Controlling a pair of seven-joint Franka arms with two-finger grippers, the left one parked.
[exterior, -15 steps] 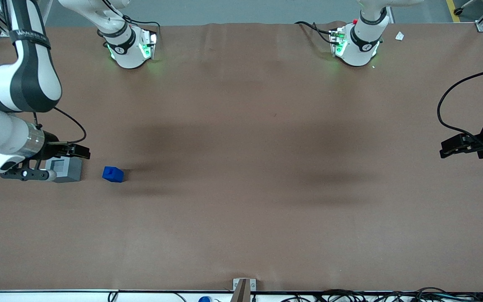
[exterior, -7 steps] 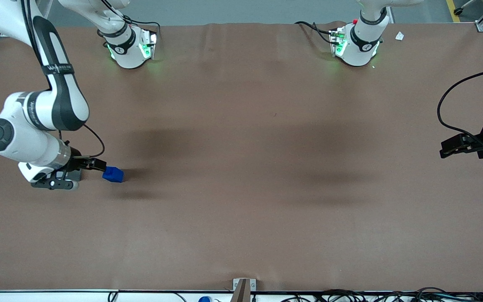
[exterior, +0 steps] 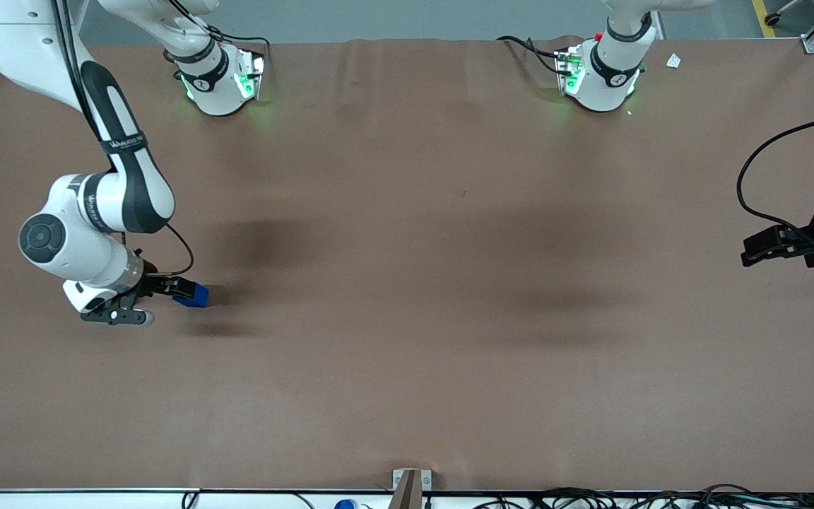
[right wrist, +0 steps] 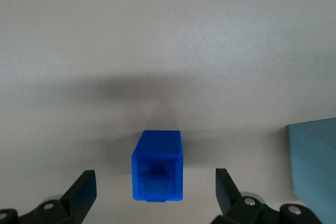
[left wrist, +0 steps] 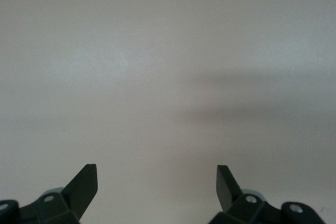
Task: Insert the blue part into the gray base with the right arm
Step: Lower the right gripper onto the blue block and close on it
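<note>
- The right arm [exterior: 107,205] reaches low over the brown table [exterior: 414,283] at the working arm's end, its wrist bent down toward the surface.
- The gripper [exterior: 182,288] sits right at the blue part [exterior: 195,295]; in the front view its black fingers cover the end of the part that faces the arm.
- In the right wrist view the gripper [right wrist: 156,182] is spread wide — one fingertip [right wrist: 84,184] stands on each side of the blue part [right wrist: 157,166], with clear table showing between each tip and the block, so neither finger touches it.
- The blue part lies on the table between the spread fingers, its stepped end turned toward the wrist camera; a small raised knob shows on that face.
- The gray base [right wrist: 314,163] appears in the right wrist view only as a corner at the frame edge, resting on the table just beside the gripper and apart from the blue part. Its top recess is not visible, so what it holds cannot be told — the blue part itself is plainly outside it.
- In the front view the gray base is hidden by the arm's wrist.
</note>
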